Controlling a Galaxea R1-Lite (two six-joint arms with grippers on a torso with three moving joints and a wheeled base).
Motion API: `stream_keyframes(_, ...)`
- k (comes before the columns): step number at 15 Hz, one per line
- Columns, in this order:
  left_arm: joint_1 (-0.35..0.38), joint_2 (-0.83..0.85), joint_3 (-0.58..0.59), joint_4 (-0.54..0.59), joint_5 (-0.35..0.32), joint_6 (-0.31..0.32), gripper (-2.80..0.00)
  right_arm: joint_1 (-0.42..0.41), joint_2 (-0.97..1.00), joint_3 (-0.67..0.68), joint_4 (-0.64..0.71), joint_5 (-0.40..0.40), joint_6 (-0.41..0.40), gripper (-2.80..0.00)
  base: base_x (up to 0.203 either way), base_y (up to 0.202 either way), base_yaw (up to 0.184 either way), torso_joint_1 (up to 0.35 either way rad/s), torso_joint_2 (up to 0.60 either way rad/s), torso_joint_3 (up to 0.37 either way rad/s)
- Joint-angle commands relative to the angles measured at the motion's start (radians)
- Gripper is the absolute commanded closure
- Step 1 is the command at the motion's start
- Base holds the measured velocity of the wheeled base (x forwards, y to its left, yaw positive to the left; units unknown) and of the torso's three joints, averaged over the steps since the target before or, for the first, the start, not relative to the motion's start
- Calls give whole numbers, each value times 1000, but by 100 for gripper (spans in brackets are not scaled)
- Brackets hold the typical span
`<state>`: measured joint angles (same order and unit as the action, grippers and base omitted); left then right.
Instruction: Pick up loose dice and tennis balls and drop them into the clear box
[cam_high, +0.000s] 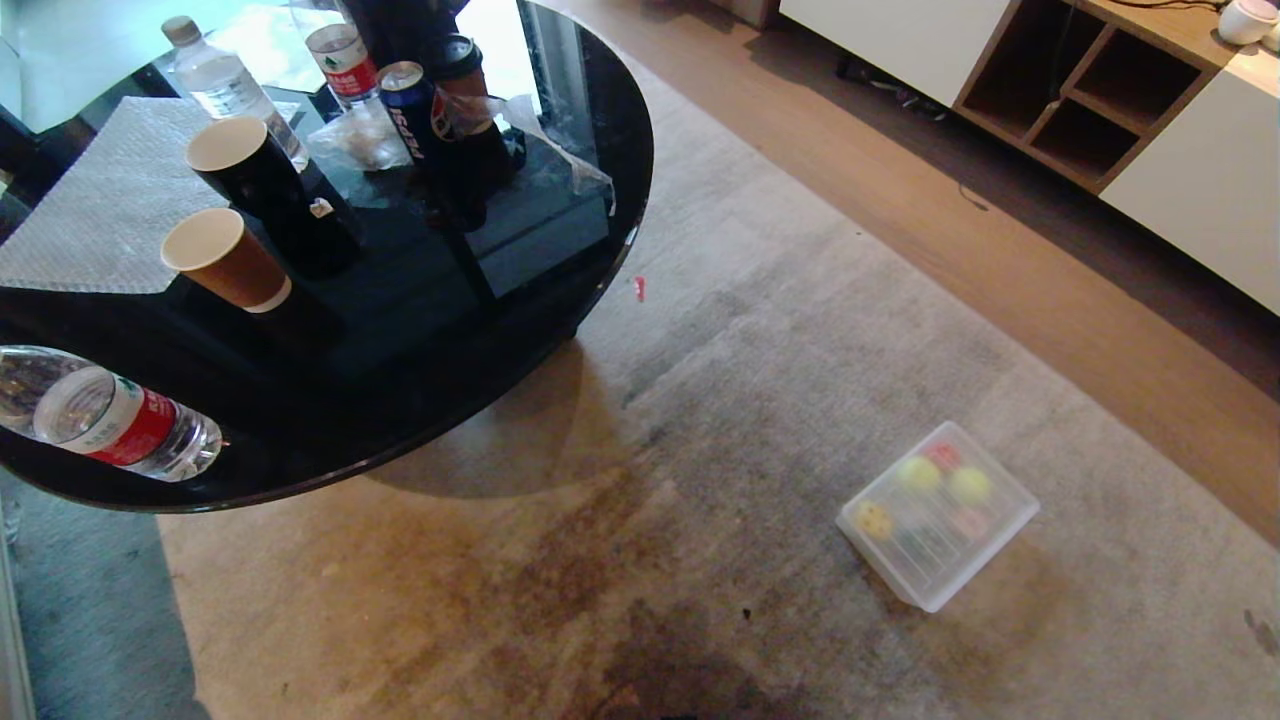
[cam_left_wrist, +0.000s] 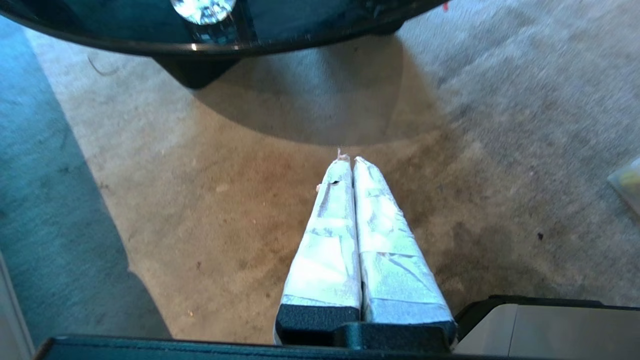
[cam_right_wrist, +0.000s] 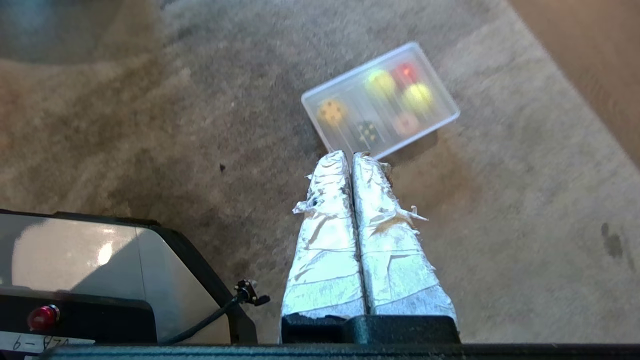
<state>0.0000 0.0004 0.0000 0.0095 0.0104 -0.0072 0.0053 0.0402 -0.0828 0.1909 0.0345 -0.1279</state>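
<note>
The clear box (cam_high: 938, 515) sits on the grey carpet (cam_high: 760, 330), well out from the round black table (cam_high: 560, 330) and nearer the carpet's edge by the wood floor. A ribbed lid covers it. Through the frosted plastic show two tennis balls (cam_high: 920, 472) side by side, a red die (cam_high: 943, 454) behind them, a yellow die (cam_high: 872, 520) at the left corner and a dark one beside it. The left gripper (cam_left_wrist: 352, 160) and right gripper (cam_right_wrist: 350, 156) hang over bare carpet, both pinched closed and empty.
</note>
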Motion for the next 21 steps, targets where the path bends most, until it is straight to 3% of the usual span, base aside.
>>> stream_keyframes(1,0,0,0,0,0,0,0,1,3,0,1,1,-1,0,0,0,0,-3,0,216)
stream_keyframes(21,0,0,2,0,0,-2,0,2,1,0,1,1,-1,0,0,0,0,2,2,202)
